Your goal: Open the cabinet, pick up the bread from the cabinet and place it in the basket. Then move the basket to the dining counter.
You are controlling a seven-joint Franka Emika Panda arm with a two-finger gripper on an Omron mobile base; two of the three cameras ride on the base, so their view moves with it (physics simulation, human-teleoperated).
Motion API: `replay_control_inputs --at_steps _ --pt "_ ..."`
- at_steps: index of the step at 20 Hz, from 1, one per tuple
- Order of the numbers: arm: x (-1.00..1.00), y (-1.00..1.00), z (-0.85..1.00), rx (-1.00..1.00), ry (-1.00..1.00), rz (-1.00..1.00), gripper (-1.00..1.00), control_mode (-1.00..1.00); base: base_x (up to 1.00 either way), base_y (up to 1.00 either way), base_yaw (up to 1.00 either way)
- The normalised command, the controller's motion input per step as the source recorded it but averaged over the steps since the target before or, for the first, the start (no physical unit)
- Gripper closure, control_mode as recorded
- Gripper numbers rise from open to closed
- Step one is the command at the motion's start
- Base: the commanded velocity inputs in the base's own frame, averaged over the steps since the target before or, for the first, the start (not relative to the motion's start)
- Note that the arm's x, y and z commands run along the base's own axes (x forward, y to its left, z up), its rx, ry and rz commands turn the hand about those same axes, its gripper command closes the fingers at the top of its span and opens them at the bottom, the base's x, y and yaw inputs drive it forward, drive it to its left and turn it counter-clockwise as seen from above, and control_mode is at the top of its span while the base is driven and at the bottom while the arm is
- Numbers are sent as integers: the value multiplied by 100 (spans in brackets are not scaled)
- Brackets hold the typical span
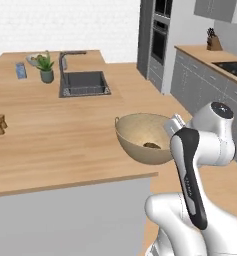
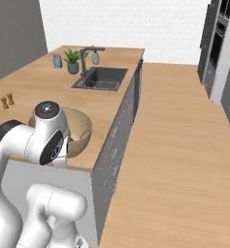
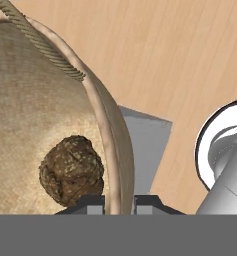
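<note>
The tan basket (image 1: 140,132) is at the near right corner of the dining counter (image 1: 60,135), its right side reaching past the counter's edge. I cannot tell whether it rests on the wood or hangs just above it. The dark brown bread (image 1: 151,145) lies inside it, near the bottom. In the hand view my gripper (image 3: 119,202) is shut on the basket's rim (image 3: 106,127), one fingertip on each side of the wall, and the bread (image 3: 72,170) sits just inside. My arm hides most of the basket (image 2: 80,131) in the right base view.
An inset dark sink (image 1: 85,82) with a faucet, a potted plant (image 1: 46,67) and a blue item (image 1: 21,70) stand at the counter's far end. Two small shakers (image 1: 0,124) are at the left. Grey drawers (image 1: 205,85) and an oven stack (image 1: 160,35) line the right. Open floor (image 2: 174,145) runs alongside.
</note>
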Motion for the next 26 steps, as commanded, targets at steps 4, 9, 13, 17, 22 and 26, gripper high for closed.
replay_control_inputs --at_steps 4,9,13,17,22,26 --pt "0 0 0 0 0 0 100 100 -33 98 -3" --pt "0 0 0 0 0 0 100 100 17 68 0" --pt "0 0 0 0 0 0 100 100 51 19 0" --pt "0 0 0 0 0 0 100 100 42 6 0" --pt "0 0 0 0 0 0 100 100 30 7 0" --pt "16 0 0 0 0 0 100 -100 16 4 0"
